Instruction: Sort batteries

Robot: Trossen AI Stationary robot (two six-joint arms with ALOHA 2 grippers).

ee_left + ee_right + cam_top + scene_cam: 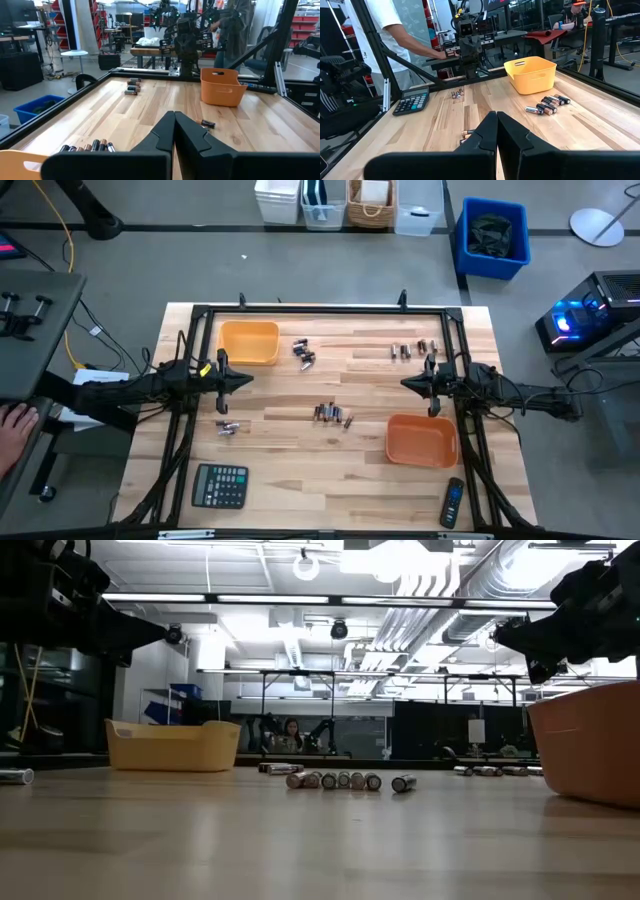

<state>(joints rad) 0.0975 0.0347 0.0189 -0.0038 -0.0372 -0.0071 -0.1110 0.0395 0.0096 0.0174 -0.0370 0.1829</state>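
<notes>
Sorting hasn't really kicked off, far as I can tell. Batteries lie in four loose clumps on table [300, 485]: by yellow bin [249, 342] at [304, 352], far right [414, 349], middle [333, 414], near left [227, 427]. Yellow bin looks empty, orange bin [421, 439] too, though low view can't see inside. Left gripper [243, 379] and right gripper [408, 383] both pinched closed, holding nothing, hanging above wood at opposite sides. Calculator [220, 485], remote [453, 504] untouched at near edge. Basically everything left to do.

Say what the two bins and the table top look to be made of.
Yellow bin and orange bin: probably moulded plastic, matt, with smooth one-piece walls and rounded corners. Table top: light wood, judging by the plank seams and grain, with a slight sheen.
</notes>
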